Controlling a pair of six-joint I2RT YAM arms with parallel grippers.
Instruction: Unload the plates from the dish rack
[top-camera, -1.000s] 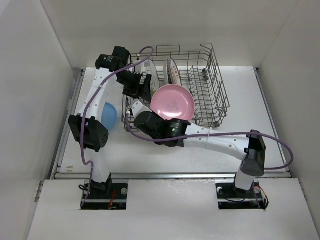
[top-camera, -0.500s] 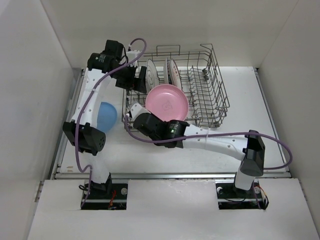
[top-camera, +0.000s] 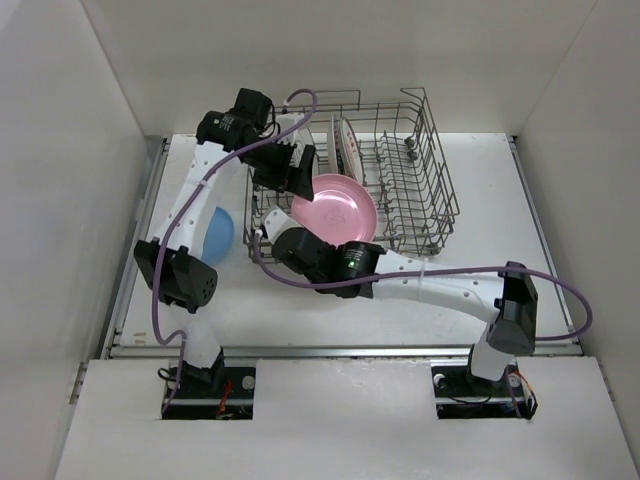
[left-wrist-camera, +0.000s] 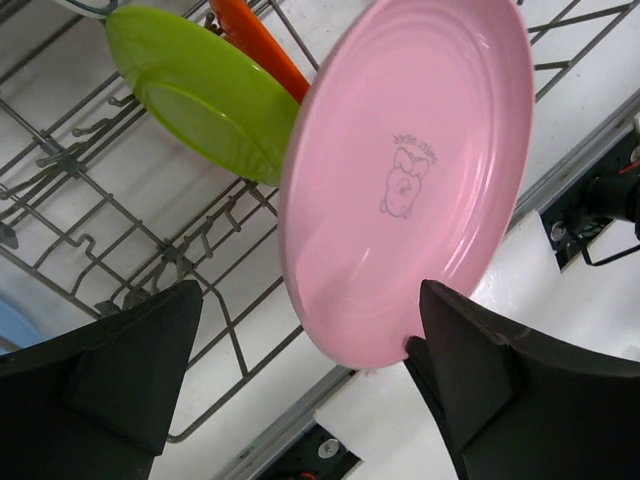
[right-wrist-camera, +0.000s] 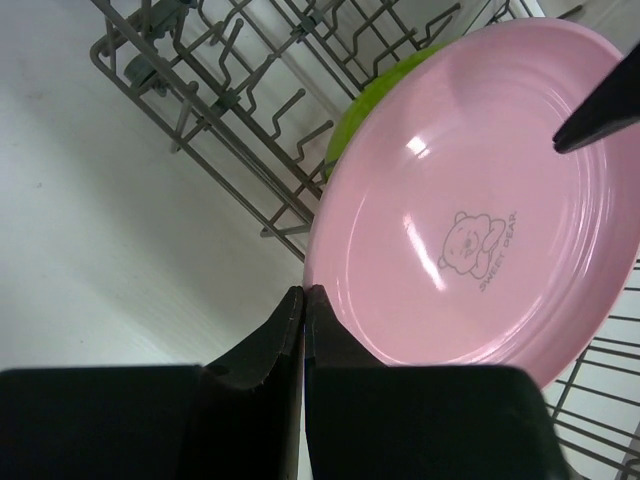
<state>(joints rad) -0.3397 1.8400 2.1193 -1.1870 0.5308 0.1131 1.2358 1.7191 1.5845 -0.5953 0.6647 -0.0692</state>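
Observation:
My right gripper (top-camera: 272, 232) is shut on the lower left rim of the pink plate (top-camera: 338, 205), pinching it between the fingertips in the right wrist view (right-wrist-camera: 303, 295). The plate (right-wrist-camera: 480, 210) is tilted over the near left part of the dish rack (top-camera: 425, 170). My left gripper (top-camera: 295, 172) is open just above it; in the left wrist view (left-wrist-camera: 300, 400) the pink plate (left-wrist-camera: 410, 180) hangs between the spread fingers, its rim close to the right one. A lime green plate (left-wrist-camera: 200, 95) and an orange plate (left-wrist-camera: 258, 48) stand in the rack behind. White plates (top-camera: 347, 143) stand upright at the rack's back.
A blue plate (top-camera: 215, 228) lies on the white table left of the rack, beside the left arm. The rack's upright tines (right-wrist-camera: 230, 90) and tall wire wall (top-camera: 440, 150) surround the plates. White side walls enclose the table.
My left gripper swung away to the left, then came back right over the rack's near left, beside the pink plate. The pink plate shifted slightly left in my right gripper.

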